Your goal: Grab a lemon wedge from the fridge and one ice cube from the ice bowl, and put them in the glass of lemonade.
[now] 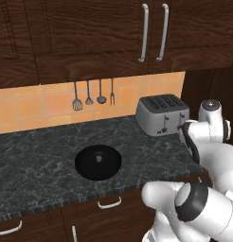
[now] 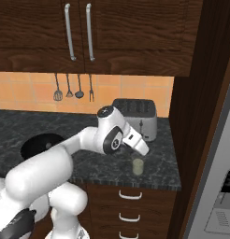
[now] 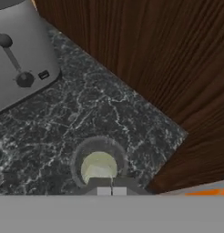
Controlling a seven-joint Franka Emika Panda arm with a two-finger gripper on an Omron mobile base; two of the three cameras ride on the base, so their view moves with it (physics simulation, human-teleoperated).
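One gripper poised right above the glass of lemonade — fingertips side by side, nearly touching.

Whether anything tiny is pinched between them cannot be told. The glass stands near the counter's front corner, by the toaster; the ice bowl sits well apart, with one small pale speck in it, likely the ice cube. A release slightly off-centre could bounce a piece off the rim — or a low hand could tip the glass. No brand or writing is readable.
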